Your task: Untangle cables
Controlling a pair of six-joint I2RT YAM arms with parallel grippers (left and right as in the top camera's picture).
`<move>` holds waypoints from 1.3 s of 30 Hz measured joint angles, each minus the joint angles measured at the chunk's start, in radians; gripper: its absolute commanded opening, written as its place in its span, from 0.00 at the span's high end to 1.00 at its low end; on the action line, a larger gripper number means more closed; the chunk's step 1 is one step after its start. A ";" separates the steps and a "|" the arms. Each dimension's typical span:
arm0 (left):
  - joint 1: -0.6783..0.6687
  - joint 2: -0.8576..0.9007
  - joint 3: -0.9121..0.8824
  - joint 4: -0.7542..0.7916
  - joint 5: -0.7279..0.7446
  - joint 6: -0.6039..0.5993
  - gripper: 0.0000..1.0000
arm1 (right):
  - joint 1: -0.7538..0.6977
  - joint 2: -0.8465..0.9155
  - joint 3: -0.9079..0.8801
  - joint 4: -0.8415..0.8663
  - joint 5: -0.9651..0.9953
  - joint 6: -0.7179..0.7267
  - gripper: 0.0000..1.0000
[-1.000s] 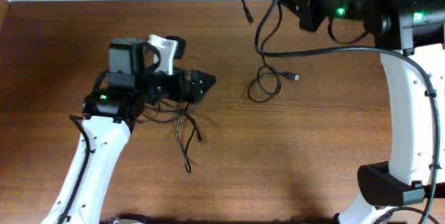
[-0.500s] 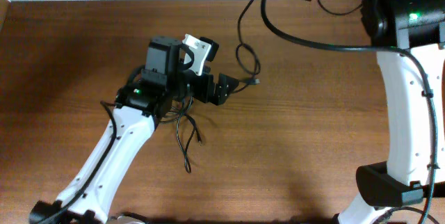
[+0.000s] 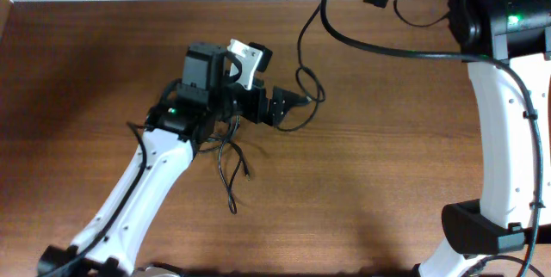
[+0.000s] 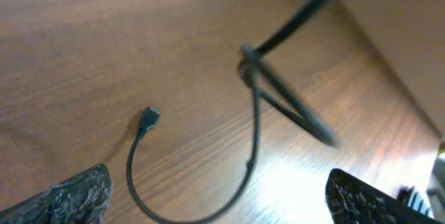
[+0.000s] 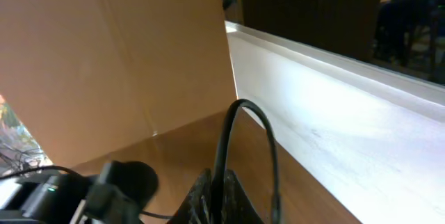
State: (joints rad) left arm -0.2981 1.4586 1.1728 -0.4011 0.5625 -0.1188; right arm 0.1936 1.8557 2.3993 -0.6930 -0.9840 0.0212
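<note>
Clearly the step in hand is pulling one cable free of the other. The right pincer (image 5: 217, 186) is clamped together on the lifted cable (image 3: 299, 49), which rises in an arch from between its fingers and hangs well below it, clear of the table (image 3: 387, 182). The low end of that cable hangs as a loose loop just ahead of the left pincer (image 3: 282, 105). The left pincer's fingers stand wide apart and grip nothing. In the left wrist view the loop curves across the gap between them, and its small plug (image 4: 149, 118) hangs above the wood ahead of the left-hand finger, not touching it.

The second cable (image 3: 225, 167) lies slack on the table behind the left pincer, partly under that arm. Whether it touches the lifted cable cannot be told, because the arm hides the place.

The next move, as I judge it, calls for the left pincer to ease forward and down and close on the loop near the plug. The strand is thin and limp and may slide from between the fingers. With that end held, the right pincer could draw the rest upward and away without dragging the second cable along.

No brand, label or writing can be read in any view.
</note>
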 measured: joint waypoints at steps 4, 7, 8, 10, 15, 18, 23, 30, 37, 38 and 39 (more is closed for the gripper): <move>0.000 -0.059 0.000 0.023 -0.041 -0.305 0.25 | 0.011 0.000 0.000 -0.003 0.026 -0.026 0.96; -0.002 -0.059 0.000 0.020 -0.060 -0.456 0.26 | 0.011 0.000 0.000 -0.002 0.028 -0.032 0.96; -0.005 -0.059 0.000 0.020 -0.067 -0.490 0.25 | 0.012 0.000 0.000 0.002 0.030 -0.033 0.96; -0.028 -0.059 0.000 0.022 -0.092 -0.524 0.24 | 0.022 0.000 0.000 0.029 0.045 -0.034 0.96; -0.080 -0.059 0.000 0.025 -0.140 -0.547 0.90 | 0.056 0.000 0.000 0.045 0.084 -0.037 0.96; -0.080 -0.059 0.000 0.025 -0.161 -0.556 0.65 | 0.068 0.000 0.000 0.053 0.090 -0.039 0.96; -0.080 -0.059 0.000 0.024 -0.180 -0.556 0.57 | 0.116 0.000 0.000 0.084 0.094 -0.043 0.96; -0.080 -0.059 0.000 0.024 -0.235 -0.556 1.00 | 0.169 0.000 0.000 0.111 0.097 -0.044 0.95; -0.080 -0.059 0.000 0.024 -0.235 -0.548 1.00 | 0.104 0.027 0.006 -0.168 0.107 -0.129 0.01; -0.080 -0.059 0.000 0.037 -0.210 -0.532 1.00 | 0.082 0.040 0.007 -0.210 0.121 -0.141 0.00; -0.079 -0.059 0.000 0.065 -0.168 -0.503 1.00 | 0.054 0.054 0.006 -0.274 0.153 -0.154 0.01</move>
State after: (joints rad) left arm -0.3775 1.3994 1.1725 -0.3359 0.3943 -0.6216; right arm 0.2478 1.9099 2.4050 -0.9668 -0.8314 -0.1326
